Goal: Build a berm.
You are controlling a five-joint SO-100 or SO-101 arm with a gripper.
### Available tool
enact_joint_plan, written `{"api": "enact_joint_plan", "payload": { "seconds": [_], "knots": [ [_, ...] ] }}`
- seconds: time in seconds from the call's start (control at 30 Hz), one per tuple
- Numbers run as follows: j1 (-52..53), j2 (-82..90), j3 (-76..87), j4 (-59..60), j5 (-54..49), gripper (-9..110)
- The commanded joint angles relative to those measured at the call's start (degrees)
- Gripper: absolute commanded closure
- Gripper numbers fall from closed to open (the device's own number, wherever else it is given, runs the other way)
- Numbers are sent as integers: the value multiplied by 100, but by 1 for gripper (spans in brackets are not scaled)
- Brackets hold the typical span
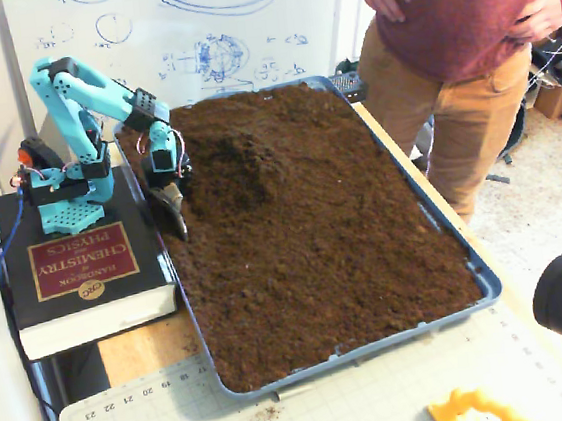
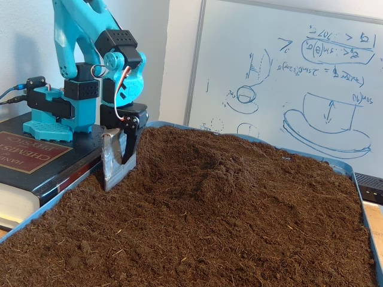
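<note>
From my remote seat I saw the gripper (image 1: 173, 208) hanging low over the left edge of the soil tray (image 1: 445, 238) in the high fixed view, its tip pointed down at the dirt right beside the tray wall. In the low fixed view the gripper (image 2: 116, 164) carried a flat metal blade (image 2: 108, 160) on one finger, with a dark finger (image 2: 128, 143) next to it; the two stood a little apart with a narrow gap between them, nothing held, and the blade's lower edge touched or just entered the soil (image 2: 227, 233). The berm (image 1: 240, 154) sat toward the far end of the tray, just right of the gripper in the high view, a rounded hump with a shadowed dip on its near side. From the low view the berm (image 2: 203, 158) rose behind and to the right of the blade. The arm's base (image 1: 63, 193) stood on a thick black book (image 1: 76, 272) beside the tray. A person (image 1: 465, 50) stood at the tray's far right, and a whiteboard (image 2: 299, 78) stood behind.
</note>
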Motion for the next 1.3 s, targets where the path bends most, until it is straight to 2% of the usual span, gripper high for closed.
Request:
{"api": "enact_joint_plan", "payload": {
  "seconds": [0.0,0.57,1.0,1.27],
  "knots": [
    [53,-281,-281,-9,-70,101],
    [-18,-2153,-2892,0,26,101],
    [-220,-2496,-3920,0,44,101],
    [-158,-2918,-3938,70,44,101]
  ]
}}
